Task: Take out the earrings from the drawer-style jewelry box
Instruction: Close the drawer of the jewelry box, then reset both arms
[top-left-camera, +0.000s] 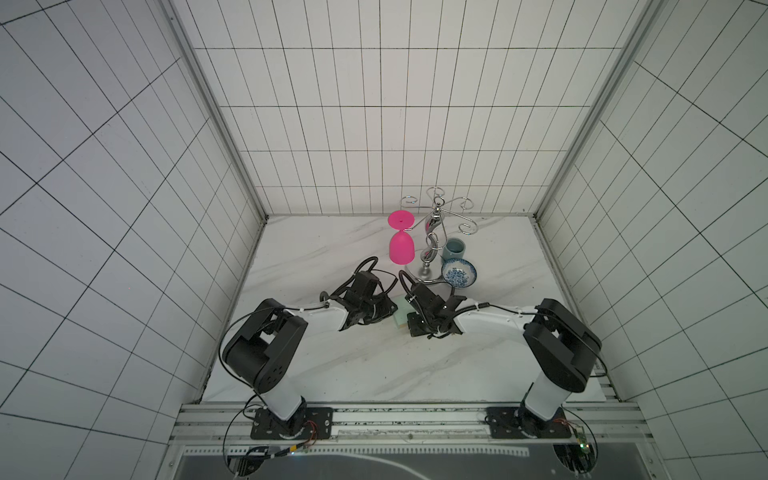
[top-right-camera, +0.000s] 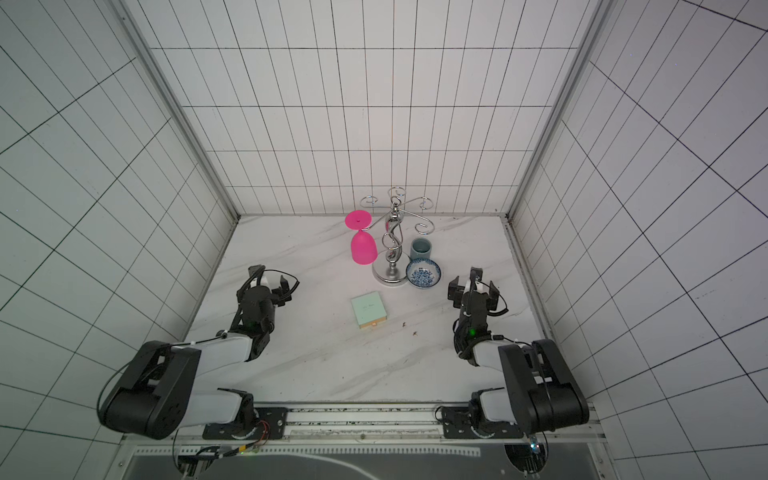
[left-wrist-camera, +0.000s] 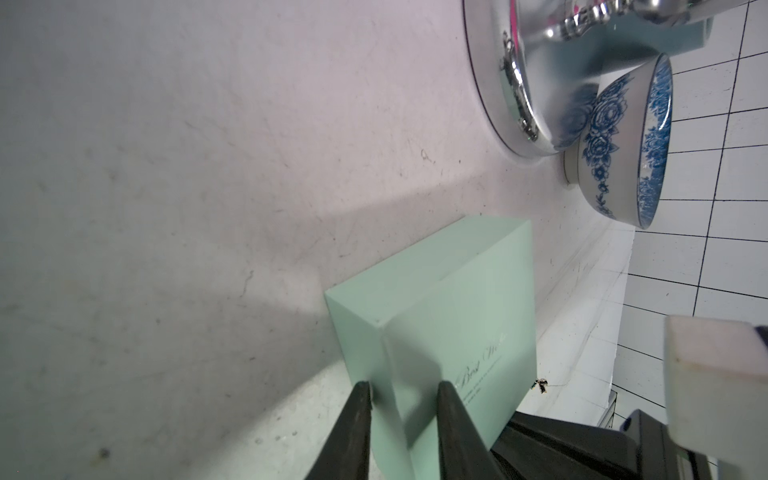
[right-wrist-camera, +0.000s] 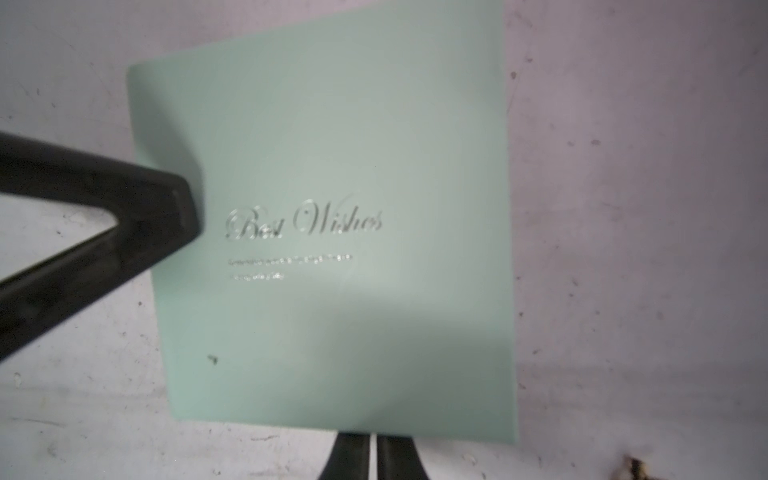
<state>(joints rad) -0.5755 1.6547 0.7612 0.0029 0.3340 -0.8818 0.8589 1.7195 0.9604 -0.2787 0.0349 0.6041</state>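
Oddly, the top views do not agree. In a top view both arms reach to mid-table and hide most of the box (top-left-camera: 400, 318), with only a mint strip showing between them. In a top view the box (top-right-camera: 368, 308) lies bare with its tan drawer end and tab toward the robot. Both arms there stand well apart from it at the sides, and the earrings (top-right-camera: 404, 323), two dark specks, lie on the table (top-right-camera: 316, 357) just right of the drawer end.

Both wrist views show the grippers at the box. The left gripper (left-wrist-camera: 405, 390) is narrow and clamps the box at its upper edge, one finger against the side wall low by the table and one on the lid beside the lettering. The right gripper (right-wrist-camera: 372, 440) sits at the middle of the box's near edge. Its fingers are all but closed, with a thin pale sliver between them; whether that is the tab I cannot tell.

One brownish speck (right-wrist-camera: 633, 465) lies on the table near the right gripper, off the box's corner. The left wrist view shows a speck (left-wrist-camera: 540, 385) on the table just past the lid's far edge.

Behind the box stand the bowl (top-left-camera: 459, 272), the metal stand (top-left-camera: 428, 272) with a pink glass (top-left-camera: 401, 248), and a cup (top-left-camera: 454, 250)
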